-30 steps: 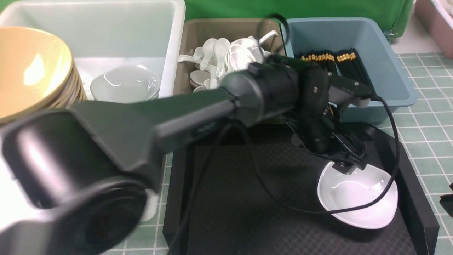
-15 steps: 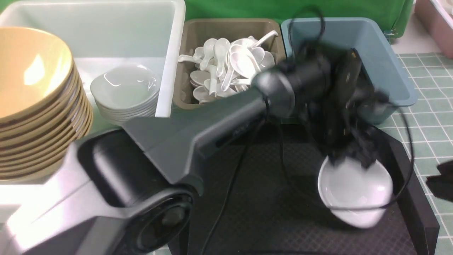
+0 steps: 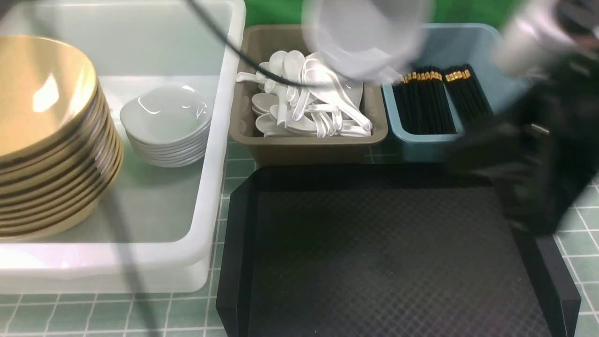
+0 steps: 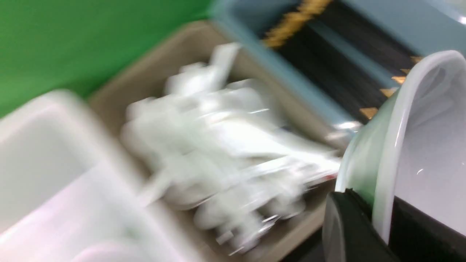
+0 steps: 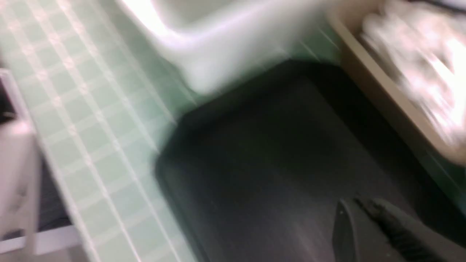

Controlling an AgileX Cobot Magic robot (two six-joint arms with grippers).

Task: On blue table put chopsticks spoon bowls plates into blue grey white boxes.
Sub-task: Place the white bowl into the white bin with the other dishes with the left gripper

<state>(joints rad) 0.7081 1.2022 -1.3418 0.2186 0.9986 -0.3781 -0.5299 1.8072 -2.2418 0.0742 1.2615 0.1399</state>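
A white bowl hangs blurred in the air above the grey box of white spoons. My left gripper is shut on the bowl's rim, with one finger on each side of the wall. My right gripper is shut and empty over the black tray. The right arm is a dark blur at the right. Black chopsticks lie in the blue box. The white box holds stacked yellow plates and white bowls.
The black tray lies in front of the grey and blue boxes with nothing on it. A cable crosses above the white box. Green checked cloth covers the table around the tray.
My left gripper has closed on the white bowl and lifted it off the tray, up towards the boxes. My right arm has swung in from the right and its jaws have closed.
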